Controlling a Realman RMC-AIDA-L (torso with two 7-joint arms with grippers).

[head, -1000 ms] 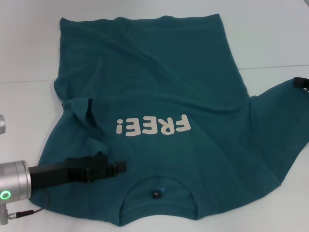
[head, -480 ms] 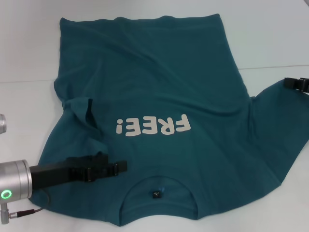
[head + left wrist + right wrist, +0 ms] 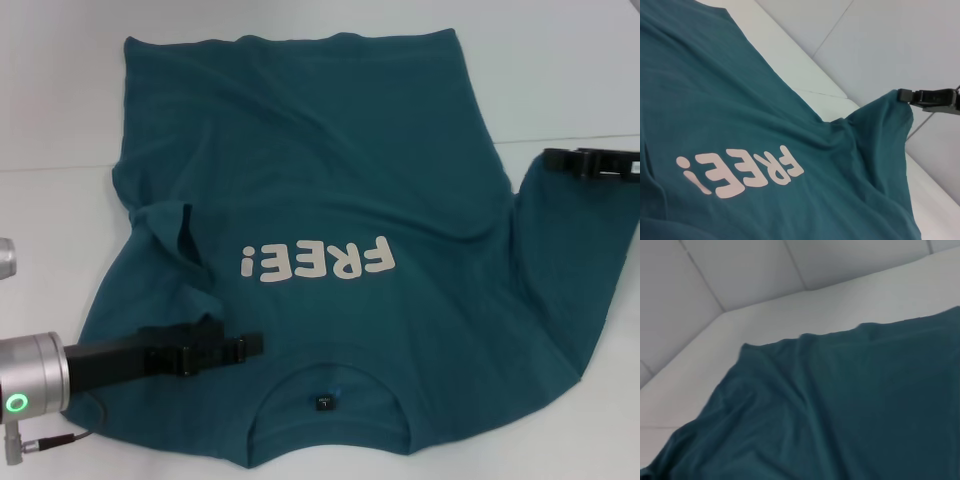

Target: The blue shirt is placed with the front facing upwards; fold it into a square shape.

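The blue shirt (image 3: 320, 180) lies spread on the white table (image 3: 50, 100), its white "FREE!" lettering (image 3: 318, 262) facing up and its neckline (image 3: 325, 395) toward me. My right gripper (image 3: 553, 158) is at the shirt's right side, shut on the edge of the right sleeve (image 3: 575, 250) and holding it lifted above the table. In the left wrist view the right gripper (image 3: 902, 94) pinches the raised tip of that sleeve (image 3: 885, 120). My left gripper (image 3: 250, 346) rests low over the shirt's left shoulder, beside the neckline. The right wrist view shows shirt cloth (image 3: 850, 410) with the white table and walls behind it.
A dark fold line (image 3: 185, 225) marks bunched cloth at the shirt's left sleeve. Bare white table surrounds the shirt, with a seam line (image 3: 570, 138) running across at the right. A cable (image 3: 50, 438) trails from my left arm.
My right gripper has moved left toward the shirt's body, carrying the sleeve edge with it. The sleeve now stands narrower and more raised. The left arm has not moved.
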